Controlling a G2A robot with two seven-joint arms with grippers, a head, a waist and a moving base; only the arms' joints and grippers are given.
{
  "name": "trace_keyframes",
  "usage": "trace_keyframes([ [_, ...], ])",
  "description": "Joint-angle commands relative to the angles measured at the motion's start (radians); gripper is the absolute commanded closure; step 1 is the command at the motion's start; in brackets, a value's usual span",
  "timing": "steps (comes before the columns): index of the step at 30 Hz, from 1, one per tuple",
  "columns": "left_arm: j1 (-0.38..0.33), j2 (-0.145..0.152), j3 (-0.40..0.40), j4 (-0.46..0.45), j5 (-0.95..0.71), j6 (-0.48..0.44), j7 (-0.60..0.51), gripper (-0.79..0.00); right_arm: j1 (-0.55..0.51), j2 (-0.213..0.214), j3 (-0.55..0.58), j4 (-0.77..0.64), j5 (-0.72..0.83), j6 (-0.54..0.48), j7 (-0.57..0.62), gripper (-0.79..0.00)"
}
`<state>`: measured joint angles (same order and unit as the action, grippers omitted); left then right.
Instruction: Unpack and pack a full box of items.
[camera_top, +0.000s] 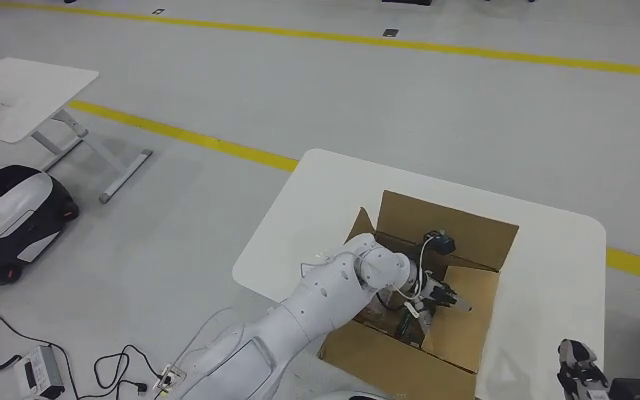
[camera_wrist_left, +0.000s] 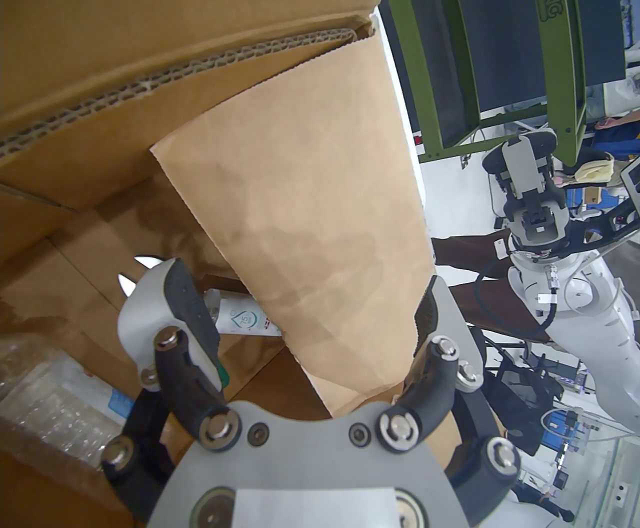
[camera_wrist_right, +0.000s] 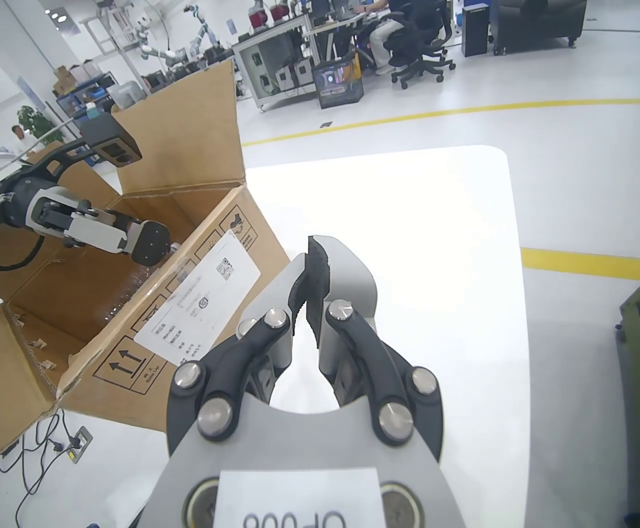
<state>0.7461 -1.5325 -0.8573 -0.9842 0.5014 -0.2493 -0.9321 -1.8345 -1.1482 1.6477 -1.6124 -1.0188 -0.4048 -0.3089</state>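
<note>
The left gripper (camera_wrist_left: 300, 287) is hanging down inside the box (camera_wrist_left: 100, 65) with its fingers spread wide and clamped on nothing. A side flap of the box, folded inward, is running up between the two fingers. One pad is lying against the flap's edge or just beside it, and the other pad is standing clear of it, so the flap is being straddled, not gripped.

Just beyond the free finger, a white tube (camera_wrist_left: 240, 317) is lying on the box floor with one end tucked under the flap. Farther out on that same side, a clear plastic packet (camera_wrist_left: 40, 395) is resting near the box wall. The corrugated walls and flaps are rising all round the gripper.

The right gripper (camera_wrist_right: 314, 265) is waiting well apart from the box, over the white table (camera_wrist_right: 425, 225). Its pads are pressed together and it is carrying nothing.

As for progress, every item I can make out is lying inside the box, so the unpacking appears to be only starting. By that reading, lifting out the tube and the packet is all left to do, and so is the whole of the packing.
</note>
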Motion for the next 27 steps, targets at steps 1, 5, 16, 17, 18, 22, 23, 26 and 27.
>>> trace_keyframes([
  [1, -0.019, -0.005, 0.018, 0.029, 0.018, -0.002, 0.006, -0.785, 0.003, -0.001, -0.003, 0.003, -0.002, 0.001, -0.002, 0.0],
  [5, -0.035, -0.008, 0.04, 0.034, 0.07, 0.006, 0.007, -0.785, 0.003, -0.002, -0.002, 0.001, -0.004, 0.001, -0.004, 0.0],
  [16, -0.015, -0.01, 0.001, 0.065, -0.062, 0.001, 0.027, -0.785, -0.003, -0.004, 0.013, -0.022, 0.0, -0.002, 0.002, 0.0],
  [17, -0.016, -0.011, -0.006, 0.08, -0.096, -0.009, 0.027, -0.785, -0.003, -0.004, 0.013, -0.022, -0.002, -0.001, 0.004, 0.0],
  [18, -0.017, -0.013, -0.013, 0.094, -0.129, -0.019, 0.023, -0.785, -0.002, -0.004, 0.012, -0.022, -0.003, -0.001, 0.005, 0.0],
  [22, -0.035, -0.019, -0.024, 0.164, -0.208, -0.048, 0.013, -0.785, 0.007, -0.006, 0.002, -0.007, -0.011, -0.002, 0.016, 0.0],
  [23, -0.042, -0.021, -0.023, 0.179, -0.216, -0.054, 0.011, -0.785, 0.011, -0.007, -0.003, -0.001, -0.014, -0.001, 0.02, 0.0],
  [26, -0.057, -0.028, -0.019, 0.225, -0.25, -0.069, 0.005, -0.785, 0.03, -0.009, -0.025, 0.021, -0.019, -0.004, 0.034, 0.0],
  [27, -0.062, -0.03, -0.015, 0.237, -0.257, -0.075, 0.005, -0.785, 0.038, -0.01, -0.034, 0.029, -0.018, -0.006, 0.039, 0.0],
])
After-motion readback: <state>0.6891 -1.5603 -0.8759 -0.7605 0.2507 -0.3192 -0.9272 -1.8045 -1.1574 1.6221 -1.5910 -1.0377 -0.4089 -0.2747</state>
